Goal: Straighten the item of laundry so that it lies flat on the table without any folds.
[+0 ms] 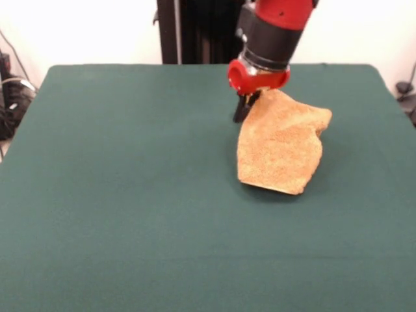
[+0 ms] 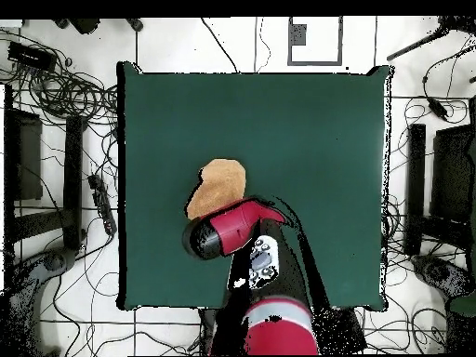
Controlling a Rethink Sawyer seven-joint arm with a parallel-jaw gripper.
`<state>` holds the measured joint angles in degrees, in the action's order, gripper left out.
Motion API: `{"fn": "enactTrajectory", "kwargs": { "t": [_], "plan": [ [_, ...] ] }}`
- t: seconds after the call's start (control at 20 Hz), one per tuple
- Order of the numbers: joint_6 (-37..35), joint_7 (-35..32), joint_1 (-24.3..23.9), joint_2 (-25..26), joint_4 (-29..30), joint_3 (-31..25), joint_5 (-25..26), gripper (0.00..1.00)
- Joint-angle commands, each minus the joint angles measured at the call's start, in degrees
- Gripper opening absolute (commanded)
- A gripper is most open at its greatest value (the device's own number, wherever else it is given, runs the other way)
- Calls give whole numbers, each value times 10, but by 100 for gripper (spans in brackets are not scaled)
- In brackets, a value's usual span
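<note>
The item of laundry (image 1: 281,144), a golden-orange terry towel, is bunched and folded over on itself right of the middle of the dark green table (image 1: 130,195). Its upper corner is lifted off the table while its lower edge rests on the cloth top. My gripper (image 1: 245,109) comes down at that raised corner, its dark fingers shut on the towel's edge. From overhead the towel (image 2: 218,186) shows as a small folded lump on the table (image 2: 316,139), with the red wrist covering the gripper and the towel's near end.
Black stands, boxes and tangled cables (image 2: 65,102) lie on the floor round the table in the overhead view. A dark post (image 1: 195,32) stands behind the table's far edge.
</note>
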<state>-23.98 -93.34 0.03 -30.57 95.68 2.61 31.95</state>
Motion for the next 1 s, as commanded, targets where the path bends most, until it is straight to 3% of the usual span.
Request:
{"fn": "enactTrajectory", "kwargs": {
  "t": [0.05,0.75,1.0],
  "plan": [
    [11,-132,37,-33,-6,61,1,0],
    [-13,-112,59,-38,-21,81,-26,0],
    [43,-103,23,-39,13,33,-50,0]
  ]
}}
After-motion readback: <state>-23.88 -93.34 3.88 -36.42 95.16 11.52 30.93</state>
